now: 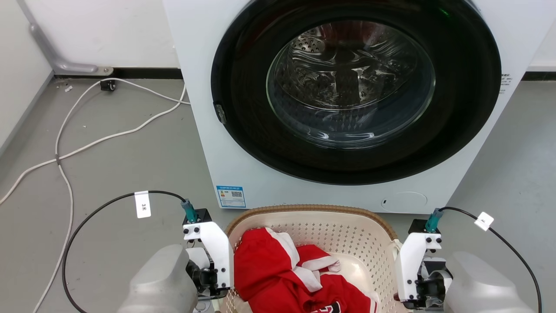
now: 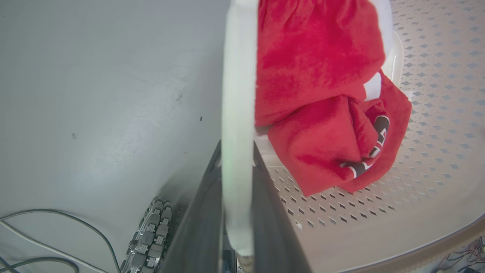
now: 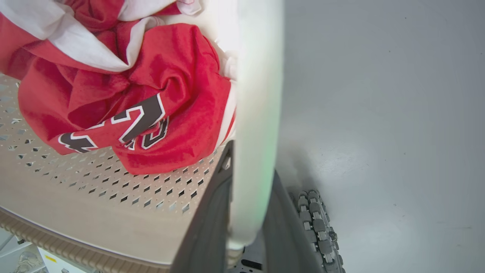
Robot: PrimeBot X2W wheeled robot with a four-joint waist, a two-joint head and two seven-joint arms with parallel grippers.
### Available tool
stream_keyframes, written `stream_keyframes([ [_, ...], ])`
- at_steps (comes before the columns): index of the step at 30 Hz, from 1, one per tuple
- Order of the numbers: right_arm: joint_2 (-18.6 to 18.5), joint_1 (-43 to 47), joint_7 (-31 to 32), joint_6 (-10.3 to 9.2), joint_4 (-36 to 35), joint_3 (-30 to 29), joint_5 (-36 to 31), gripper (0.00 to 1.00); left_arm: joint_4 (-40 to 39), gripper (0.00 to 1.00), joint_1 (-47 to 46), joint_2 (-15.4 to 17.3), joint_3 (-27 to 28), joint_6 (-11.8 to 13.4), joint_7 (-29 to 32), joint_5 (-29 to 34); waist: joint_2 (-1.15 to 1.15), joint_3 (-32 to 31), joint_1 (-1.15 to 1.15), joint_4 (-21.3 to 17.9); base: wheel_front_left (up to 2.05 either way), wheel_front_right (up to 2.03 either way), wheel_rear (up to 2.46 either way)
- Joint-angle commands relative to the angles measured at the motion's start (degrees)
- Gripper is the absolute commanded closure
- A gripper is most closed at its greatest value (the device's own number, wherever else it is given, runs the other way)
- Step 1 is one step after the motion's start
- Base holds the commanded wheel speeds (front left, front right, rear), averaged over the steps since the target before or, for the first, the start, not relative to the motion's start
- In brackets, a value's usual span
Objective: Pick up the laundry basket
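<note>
Floor open sideways | laundry basket handles clamped: left tool, right tool

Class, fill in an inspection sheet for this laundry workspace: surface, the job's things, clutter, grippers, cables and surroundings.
Surface: grey floor, bare in front of the washer.
Job's things: basket close before the washer, holding a red and white garment.
Clutter: small white scraps by the wall.
Grippers: left gripper shut on the basket's left handle; right gripper shut on its right handle.
Cables: white cables loose on the floor at the left; black cables with white tags loop from both wrists.
Surroundings: washer door closed; white wall behind.
</note>
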Motion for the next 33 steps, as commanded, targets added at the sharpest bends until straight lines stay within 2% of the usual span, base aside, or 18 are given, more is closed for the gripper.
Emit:
stream_keyframes([
  [1, 0.1, 0.8, -0.2, 0.17, -0.2, -0.3, -0.6, 1.00, -0.4, 1.00, 0.0, -0.3, 0.1, -0.2, -0.5, -0.6, 0.00, 0.0, 0.00, -0.1, 0.00, 0.00, 0.00],
  [14, 1.1, 1.7, -1.5, 0.17, -0.2, -3.0, -2.9, 1.00, -0.4, 1.00, 0.6, -0.5, -0.1, 1.1, -2.3, -1.3, 0.00, 0.2, 0.00, -1.3, 0.00, 0.00, 0.00],
  [33, 1.9, 2.3, 0.2, 0.18, -0.2, -5.9, -5.8, 1.00, -0.4, 1.00, 0.6, -0.1, -0.6, 1.3, -3.3, -1.9, 0.00, 0.3, 0.00, -1.4, 0.00, 0.00, 0.00],
])
